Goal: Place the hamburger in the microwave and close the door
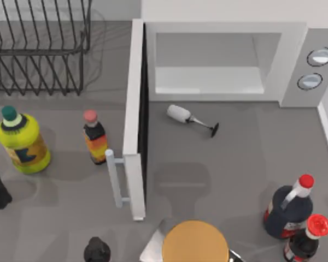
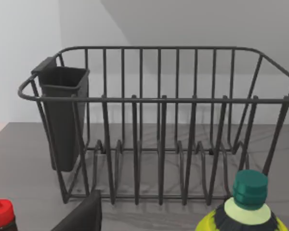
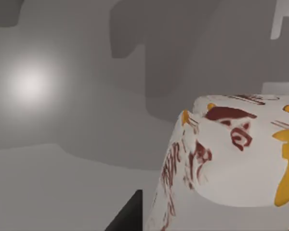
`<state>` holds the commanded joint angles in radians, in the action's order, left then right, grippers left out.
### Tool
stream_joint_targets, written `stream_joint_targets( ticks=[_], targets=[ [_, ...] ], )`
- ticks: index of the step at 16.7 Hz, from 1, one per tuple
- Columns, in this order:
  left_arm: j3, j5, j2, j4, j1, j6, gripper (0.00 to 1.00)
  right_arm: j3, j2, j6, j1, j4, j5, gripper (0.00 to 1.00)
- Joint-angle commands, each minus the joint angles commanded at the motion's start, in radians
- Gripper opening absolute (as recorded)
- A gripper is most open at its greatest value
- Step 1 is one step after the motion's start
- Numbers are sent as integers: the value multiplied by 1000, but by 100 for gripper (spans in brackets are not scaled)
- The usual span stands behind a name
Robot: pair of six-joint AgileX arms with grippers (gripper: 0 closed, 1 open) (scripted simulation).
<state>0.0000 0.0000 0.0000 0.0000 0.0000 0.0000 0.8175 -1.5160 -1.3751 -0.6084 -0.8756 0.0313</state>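
White microwave [image 1: 287,60] sits at the back of the grey bench [image 1: 246,164], its cavity wide and bare, and the door [image 1: 134,120] swings fully open toward the front, its handle [image 1: 116,177] facing left. Just in front of the cavity, a wine glass [image 1: 191,118] lies on its side. Over to the right wrist view, and the hamburger [image 3: 236,159] looms right up against the lens, pale with dark red and orange marks; whether the right arm's fingers grip it, I cannot tell. At the front edge of the top view sits an orange-tan disc [image 1: 195,242]. Left of the door stand a yellow bottle [image 1: 23,141] and a small sauce bottle [image 1: 94,137], with a wire dish rack [image 1: 38,43] behind. The left wrist view faces that rack; those fingers, too, I cannot tell.
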Motion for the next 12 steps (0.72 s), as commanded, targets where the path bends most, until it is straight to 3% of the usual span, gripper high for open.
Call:
stream_joint_targets(
  ticks=[12],
  targets=[
    [0,0,0,0,0,0,100,166,106,-2,-1,-269,0,0]
  ],
)
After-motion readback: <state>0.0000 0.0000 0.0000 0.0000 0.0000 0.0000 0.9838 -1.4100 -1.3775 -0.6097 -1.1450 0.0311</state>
